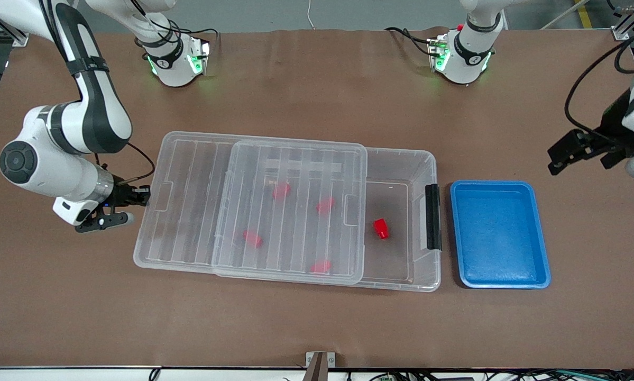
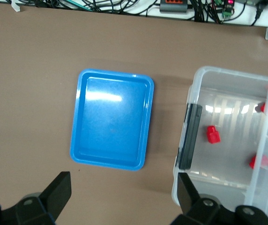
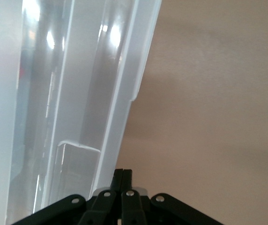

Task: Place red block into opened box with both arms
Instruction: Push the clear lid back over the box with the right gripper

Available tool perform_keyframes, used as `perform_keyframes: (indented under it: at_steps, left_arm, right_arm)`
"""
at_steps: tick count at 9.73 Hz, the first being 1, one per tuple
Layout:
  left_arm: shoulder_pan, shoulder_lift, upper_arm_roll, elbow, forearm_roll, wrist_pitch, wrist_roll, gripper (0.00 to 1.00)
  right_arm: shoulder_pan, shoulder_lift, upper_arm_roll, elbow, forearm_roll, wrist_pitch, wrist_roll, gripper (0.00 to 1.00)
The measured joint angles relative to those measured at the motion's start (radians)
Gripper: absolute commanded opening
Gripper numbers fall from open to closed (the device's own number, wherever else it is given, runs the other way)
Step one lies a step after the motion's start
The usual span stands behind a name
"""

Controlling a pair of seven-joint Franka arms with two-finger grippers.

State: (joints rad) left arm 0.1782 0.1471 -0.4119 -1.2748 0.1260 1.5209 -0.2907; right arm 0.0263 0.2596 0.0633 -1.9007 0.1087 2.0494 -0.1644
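Red block (image 1: 381,228) lies in the box (image 1: 428,159) – stub toward the front camera; left claw (image 2: 124,199) spread, right claw (image 3: 122,180) closed on the lid's edge

The box (image 1: 425,174) is clear, glossy plastic, its ribbed lid (image 1: 290,211) see-through and catching glare; the clip (image 1: 432,217) on it is matt black plastic; the red block (image 1: 381,228) is bright, smooth plastic; the tray (image 1: 499,234) is shiny blue plastic; the table (image 1: 317,84) is covered with a matt brown, paper-like sheet.
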Motion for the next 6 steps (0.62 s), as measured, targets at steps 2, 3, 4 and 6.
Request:
perform_keyframes:
  at_steps: [2, 3, 4, 6]
  left_arm:
    - [-0.148, -0.088, 0.194, -0.077, -0.023, -0.029, 0.099, 1.0]
    - [-0.178, -0.124, 0.252, -0.122, -0.041, -0.03, 0.142, 1.0]
    - [-0.18, -0.152, 0.275, -0.163, -0.055, -0.031, 0.163, 1.0]
    - [-0.181, -0.176, 0.279, -0.197, -0.061, -0.031, 0.173, 1.0]
  right_arm:
    - [0.008, 0.009, 0.038, 0.005, 0.009, 0.002, 0.007, 0.0]
    - [0.01, 0.018, 0.061, 0.011, 0.01, 0.005, 0.023, 0.0]
    - [0.012, 0.029, 0.086, 0.022, 0.011, 0.01, 0.047, 0.0]
    - [0.017, 0.056, 0.129, 0.044, 0.012, 0.019, 0.103, 0.0]
